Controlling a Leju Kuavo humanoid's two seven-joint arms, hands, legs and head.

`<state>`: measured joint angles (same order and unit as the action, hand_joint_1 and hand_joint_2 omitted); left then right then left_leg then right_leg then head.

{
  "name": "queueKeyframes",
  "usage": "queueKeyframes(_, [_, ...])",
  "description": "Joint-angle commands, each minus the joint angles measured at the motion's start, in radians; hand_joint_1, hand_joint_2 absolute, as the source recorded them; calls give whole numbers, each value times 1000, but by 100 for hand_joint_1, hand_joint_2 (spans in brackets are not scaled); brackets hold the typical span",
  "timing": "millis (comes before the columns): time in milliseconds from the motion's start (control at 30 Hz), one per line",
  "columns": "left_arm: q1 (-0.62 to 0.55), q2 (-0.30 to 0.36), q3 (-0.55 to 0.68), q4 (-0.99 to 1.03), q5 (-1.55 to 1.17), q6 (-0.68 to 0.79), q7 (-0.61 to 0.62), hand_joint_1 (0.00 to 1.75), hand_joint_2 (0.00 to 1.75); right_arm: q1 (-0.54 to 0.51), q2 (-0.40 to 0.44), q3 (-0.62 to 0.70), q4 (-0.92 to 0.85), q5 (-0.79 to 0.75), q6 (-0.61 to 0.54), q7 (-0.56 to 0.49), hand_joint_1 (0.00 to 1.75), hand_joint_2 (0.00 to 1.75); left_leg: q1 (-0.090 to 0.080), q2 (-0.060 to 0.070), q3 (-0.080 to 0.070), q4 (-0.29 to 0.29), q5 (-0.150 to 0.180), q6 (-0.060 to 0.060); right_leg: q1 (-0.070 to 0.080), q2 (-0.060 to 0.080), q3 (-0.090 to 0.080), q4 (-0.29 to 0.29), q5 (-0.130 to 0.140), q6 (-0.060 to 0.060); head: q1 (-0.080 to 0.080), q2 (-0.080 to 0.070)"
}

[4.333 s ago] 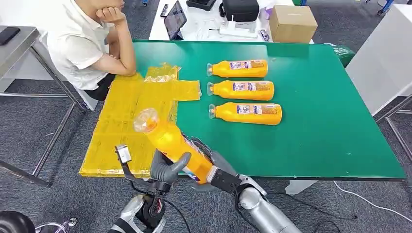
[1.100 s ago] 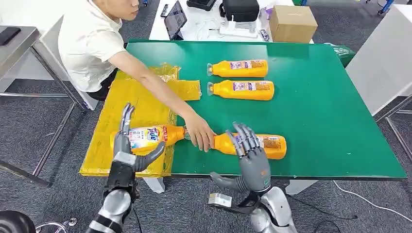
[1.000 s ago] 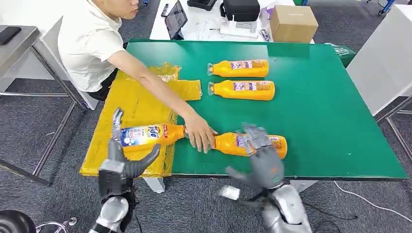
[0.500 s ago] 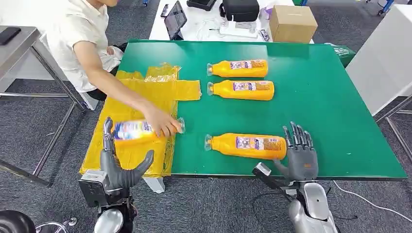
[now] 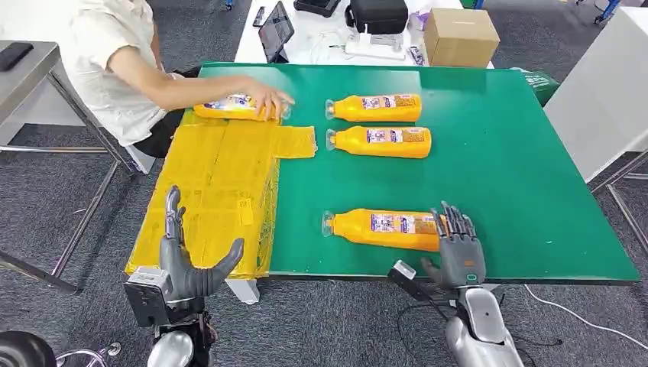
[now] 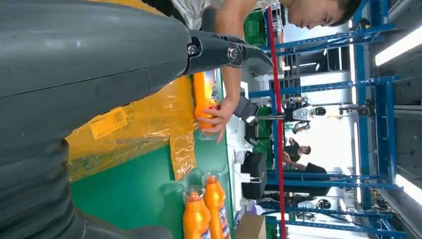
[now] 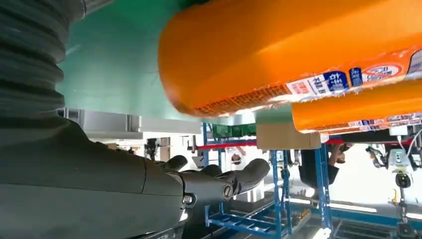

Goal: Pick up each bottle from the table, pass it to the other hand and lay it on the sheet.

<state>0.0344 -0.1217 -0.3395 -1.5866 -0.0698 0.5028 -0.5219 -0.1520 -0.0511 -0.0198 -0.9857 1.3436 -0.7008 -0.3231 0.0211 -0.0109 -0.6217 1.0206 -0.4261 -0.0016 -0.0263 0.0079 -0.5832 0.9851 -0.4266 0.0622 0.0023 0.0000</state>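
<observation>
The right robot hand, fingers spread and empty, is nearing the base of the smooth, rigid orange plastic bottle; best gripped mid-body.

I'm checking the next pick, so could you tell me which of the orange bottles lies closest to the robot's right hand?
The bottle nearest the table's front edge: its base lies right beside the right hand. The other three lie at the far end, one under a person's hand.
</observation>
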Motion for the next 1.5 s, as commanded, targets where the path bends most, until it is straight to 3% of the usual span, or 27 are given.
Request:
queueKeyframes(33, [-25,5,-16,38,-5,-18,28,0,175,-126,-53,147,265,-87,25,62,0,175,0,3,3,-1,-1,1,1,1,3,-2,0,-2,0,0])
queueKeyframes(267, [-66,2,-38,74,-5,-29,24,0,175,-222,-32,207,414,-101,16,62,0,175,0,2,4,-1,0,1,1,1,3,-1,0,-2,0,0])
queueKeyframes(533, [-85,11,-49,67,10,-6,2,0,175,-303,-30,235,518,-119,8,140,0,175,0,3,8,-1,0,2,1,1,6,-1,1,-3,0,0])
queueKeyframes(800, [-111,12,-64,108,-1,-5,3,0,175,-332,-11,222,587,-170,47,94,0,175,0,2,8,-1,0,1,1,0,7,-1,0,-2,0,0])
queueKeyframes(867, [-115,13,-65,111,-1,-4,3,0,175,-332,-16,226,596,-174,68,82,175,175,0,1,9,-1,1,2,1,-1,8,-2,1,-3,0,0])
queueKeyframes(1033, [-122,13,-69,131,5,-10,10,0,175,-322,-23,222,605,-207,121,54,175,175,0,1,9,-2,1,2,1,-2,9,-2,1,-3,0,0])
queueKeyframes(1500, [-128,29,-82,131,18,-50,18,0,175,-300,-18,208,599,-251,137,0,175,175,1,-1,11,-2,1,2,1,-3,11,-3,0,-3,0,0])
